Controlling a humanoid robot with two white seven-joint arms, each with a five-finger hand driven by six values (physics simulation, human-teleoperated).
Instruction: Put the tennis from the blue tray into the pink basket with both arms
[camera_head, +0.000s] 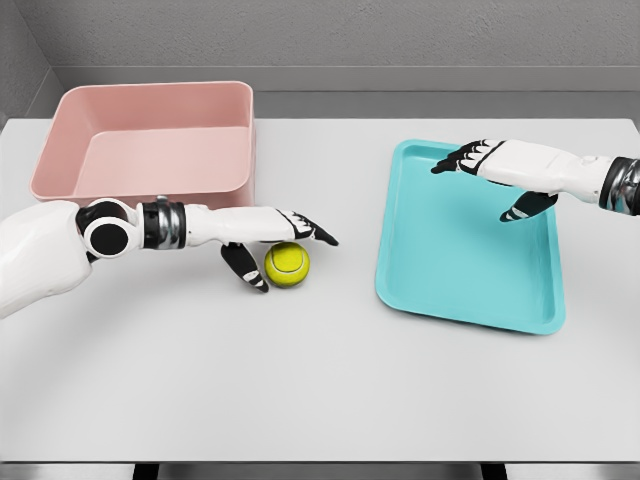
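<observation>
Ball (287, 264) on bench (320, 390), off tray (440, 290).
Left hand (268, 240) fingers loosely bracket it, no grasp; right hand (500, 175) released. Next: grasp, lift to basket (60, 150).

A plain white counter (320, 390) fills most of the head view, its smooth top evenly lit. Behind its far edge rises a grey textured wall (340, 30), meeting a second grey wall (18, 60) in a corner at upper left; dark floor shows beneath the near edge.
</observation>
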